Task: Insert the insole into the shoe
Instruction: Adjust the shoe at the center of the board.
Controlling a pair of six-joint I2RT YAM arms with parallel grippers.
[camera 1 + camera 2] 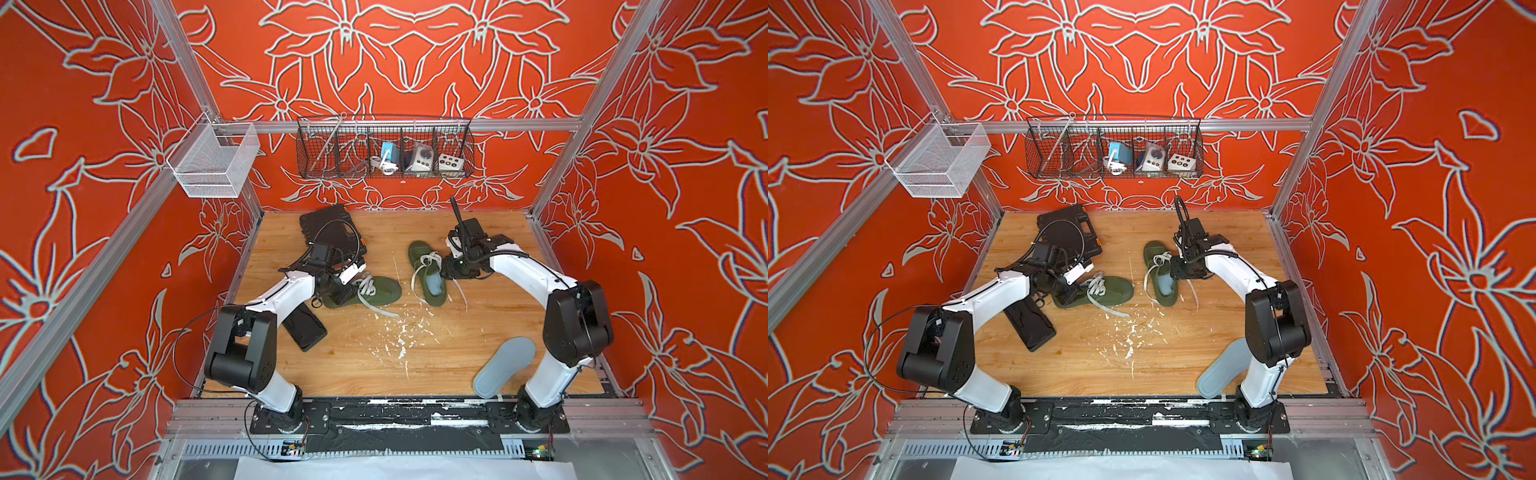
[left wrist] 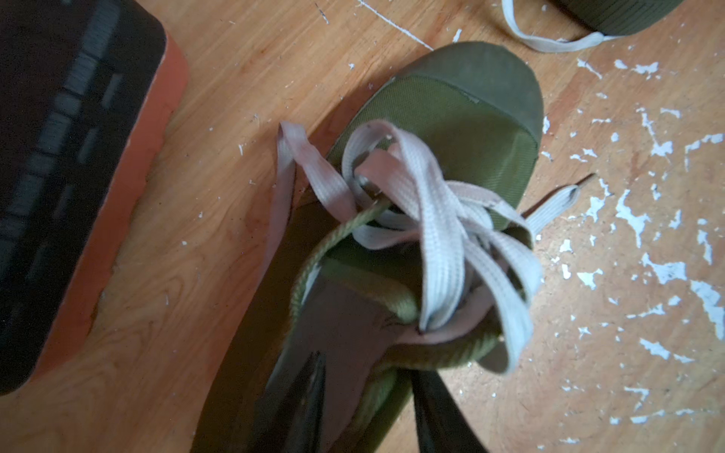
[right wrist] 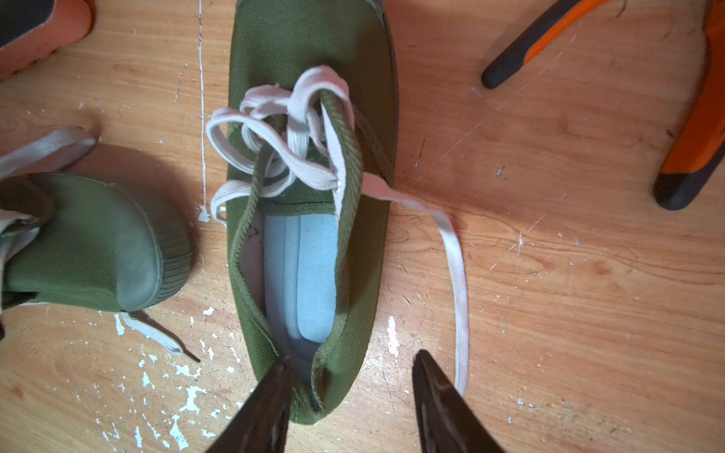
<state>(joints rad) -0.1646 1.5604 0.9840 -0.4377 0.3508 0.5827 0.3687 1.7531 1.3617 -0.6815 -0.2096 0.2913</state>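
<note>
Laces pose the first hazard. They lie heaped over the mouth of the empty green shoe, left of centre on the wooden tabletop, and an insole pushed in would probably catch on them and buckle. The left gripper straddles that shoe's heel collar, one finger inside and one outside. I cannot tell whether it has actually pinched the canvas. A hard pinch on such soft cloth could fold the collar inward and narrow the opening, or drag the light shoe across the wood.

The loose grey insole lies near and right, well apart from the empty shoe and partly hidden by the right arm's lower link, so neither gripper is close to it. The right gripper stands open around the heel of the second green shoe, which already has a pale blue insole inside. One finger meets the heel rim and the other is clear of it. A stray lace end runs just beside that outer finger and could snag when the arm moves off.

A black rugged case with orange trim sits just far of the left gripper. A flat black slab lies partly under the left arm. Orange-handled pliers lie beyond the right gripper.
</note>
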